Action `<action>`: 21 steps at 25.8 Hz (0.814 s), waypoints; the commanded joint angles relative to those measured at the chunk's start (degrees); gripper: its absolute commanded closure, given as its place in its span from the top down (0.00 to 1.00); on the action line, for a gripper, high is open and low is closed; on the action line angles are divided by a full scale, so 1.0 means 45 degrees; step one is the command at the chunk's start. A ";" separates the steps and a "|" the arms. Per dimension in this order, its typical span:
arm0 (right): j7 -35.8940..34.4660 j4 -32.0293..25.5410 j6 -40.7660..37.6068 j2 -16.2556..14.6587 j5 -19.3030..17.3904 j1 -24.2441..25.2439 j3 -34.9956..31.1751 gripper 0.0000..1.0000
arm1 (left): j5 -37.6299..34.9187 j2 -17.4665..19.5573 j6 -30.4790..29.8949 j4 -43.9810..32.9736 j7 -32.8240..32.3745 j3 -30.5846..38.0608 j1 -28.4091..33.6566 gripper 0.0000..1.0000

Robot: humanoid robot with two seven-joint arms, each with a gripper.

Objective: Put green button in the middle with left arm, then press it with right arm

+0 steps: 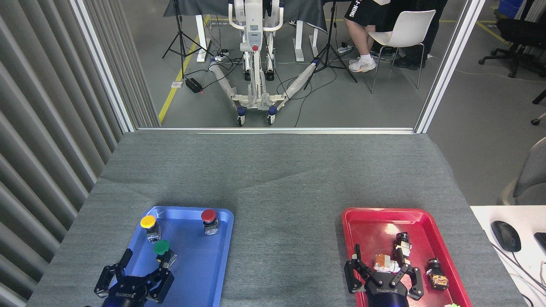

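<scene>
Nearest the viewer, the left claw [144, 263] sits over the near end of the blue tray [222, 256], fingers spread wide and gripping nothing. Its right finger [164, 268] lies just beside the green button [162, 248]; whether the two touch cannot be told. The green button stands inside the blue tray, left of the tray's centre, its cap tilted slightly. It is not on the middle [286, 238] of the bench.

The right claw [382, 268] sits over the near end of the red tray [371, 230], fingers likewise spread, holding nothing. Seen between its fingers lies a small orange-and-white part [383, 262], and beside that a black-and-white cylindrical part [402, 246]. A dark part with an orange end [437, 274] lies toward the tray's right side.

Farther back in the blue tray, the yellow button [149, 226] stands near the far left corner and the red button [209, 220] near the far right corner, well apart from each other.

The grey cloth between the two trays is bare, with faint creases. To the right, off the cloth, a computer mouse [505, 236] rests on a white surface.

Beyond the bench's far edge is open floor: a white wheeled stand [255, 64] with cables, two tripods, and a person [362, 25] beside an empty white chair [405, 30].
</scene>
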 commanded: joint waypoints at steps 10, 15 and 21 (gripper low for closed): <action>0.0005 -0.0074 0.0004 0.0001 0.0000 -0.0011 0.0011 1.00 | 0.0030 0.0032 -0.0213 0.0207 0.0222 -0.0004 -0.0215 0.99; 0.0005 -0.0074 0.0004 0.0001 0.0000 -0.0011 -0.0008 1.00 | 0.0011 0.0032 -0.0213 0.0480 0.0164 -0.0004 -0.0235 0.99; 0.0005 -0.0074 0.0004 -0.0038 0.0000 -0.0011 -0.0008 1.00 | 0.0011 0.0052 -0.0213 0.0539 0.0144 -0.0004 -0.0235 0.99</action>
